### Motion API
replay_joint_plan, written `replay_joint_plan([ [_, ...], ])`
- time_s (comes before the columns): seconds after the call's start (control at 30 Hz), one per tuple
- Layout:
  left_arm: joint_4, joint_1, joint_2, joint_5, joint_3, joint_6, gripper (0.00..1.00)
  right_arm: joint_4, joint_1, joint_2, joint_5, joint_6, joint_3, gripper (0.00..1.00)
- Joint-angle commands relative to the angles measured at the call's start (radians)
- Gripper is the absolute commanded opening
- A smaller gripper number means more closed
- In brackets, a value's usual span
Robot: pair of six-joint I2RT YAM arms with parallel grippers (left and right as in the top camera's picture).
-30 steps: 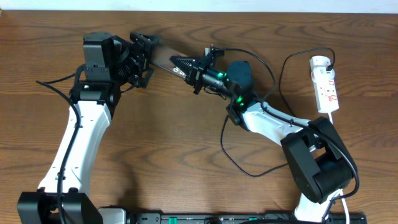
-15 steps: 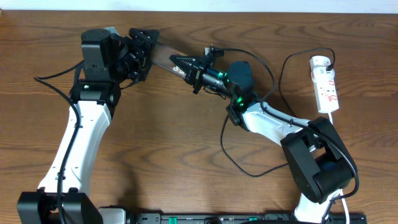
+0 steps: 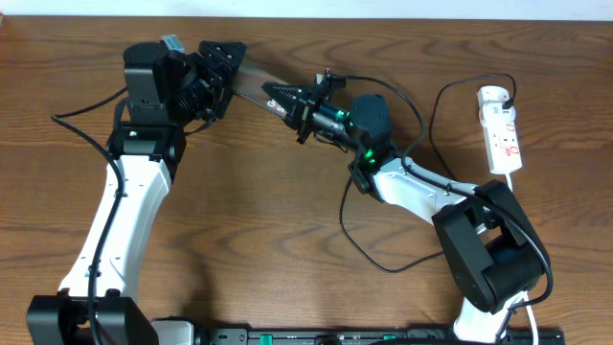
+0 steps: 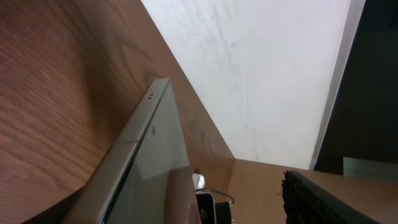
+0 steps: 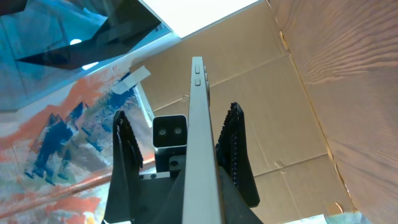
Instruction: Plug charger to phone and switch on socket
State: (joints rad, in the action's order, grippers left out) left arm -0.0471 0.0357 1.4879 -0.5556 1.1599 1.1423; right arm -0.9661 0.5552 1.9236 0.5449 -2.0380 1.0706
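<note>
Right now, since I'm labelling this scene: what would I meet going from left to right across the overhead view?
left fingers → phone → right fingers, gripping the phone → socket

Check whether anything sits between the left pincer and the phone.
Nothing visible does. The left pincer is right at one end of the phone; the right pincer grips the other end.

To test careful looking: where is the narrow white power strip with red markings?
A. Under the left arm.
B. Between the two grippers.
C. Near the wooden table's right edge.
C: the narrow white power strip with red markings lies on the brown wooden table near its right edge.
</note>
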Motion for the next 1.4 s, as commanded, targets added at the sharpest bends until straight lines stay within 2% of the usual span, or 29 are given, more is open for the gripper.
replay_joint_plan([
  [0.0, 0.004, 0.001, 0.008, -0.036, 0.026, -0.051, 0.7, -0.018, 0.004, -0.006, -0.016, -0.011, 0.014, 0.01],
  [0.07, 0.004, 0.001, 0.008, -0.04, 0.026, -0.051, 0.66, -0.019, 0.004, -0.006, -0.016, -0.011, 0.014, 0.01],
  [0.17, 0.004, 0.002, 0.008, -0.047, 0.026, -0.067, 0.65, -0.018, 0.004, -0.006, -0.016, -0.011, 0.014, 0.01],
  [0.33, -0.001, 0.01, 0.008, -0.066, 0.026, -0.129, 0.55, -0.019, 0.008, -0.006, -0.016, -0.011, 0.014, 0.01],
  [0.7, -0.026, 0.011, 0.008, -0.061, 0.022, -0.128, 0.53, -0.027, 0.009, -0.007, -0.023, -0.011, 0.014, 0.01],
  [0.8, -0.027, 0.011, 0.008, -0.061, 0.022, -0.121, 0.37, -0.027, 0.009, -0.007, -0.023, -0.008, 0.014, 0.01],
  [0.87, -0.043, 0.011, 0.008, -0.054, 0.022, -0.076, 0.3, -0.027, 0.009, -0.006, -0.023, 0.013, 0.014, 0.01],
  [0.93, -0.079, 0.011, 0.008, -0.031, 0.022, -0.014, 0.29, -0.026, 0.009, -0.006, -0.023, 0.02, 0.014, 0.01],
  [1.2, -0.086, 0.011, 0.008, -0.02, 0.022, -0.011, 0.29, -0.029, 0.009, -0.006, -0.023, 0.02, 0.014, 0.01],
  [1.37, -0.086, 0.011, 0.008, -0.019, 0.022, -0.011, 0.21, -0.029, 0.009, -0.007, -0.023, 0.02, 0.014, 0.01],
])
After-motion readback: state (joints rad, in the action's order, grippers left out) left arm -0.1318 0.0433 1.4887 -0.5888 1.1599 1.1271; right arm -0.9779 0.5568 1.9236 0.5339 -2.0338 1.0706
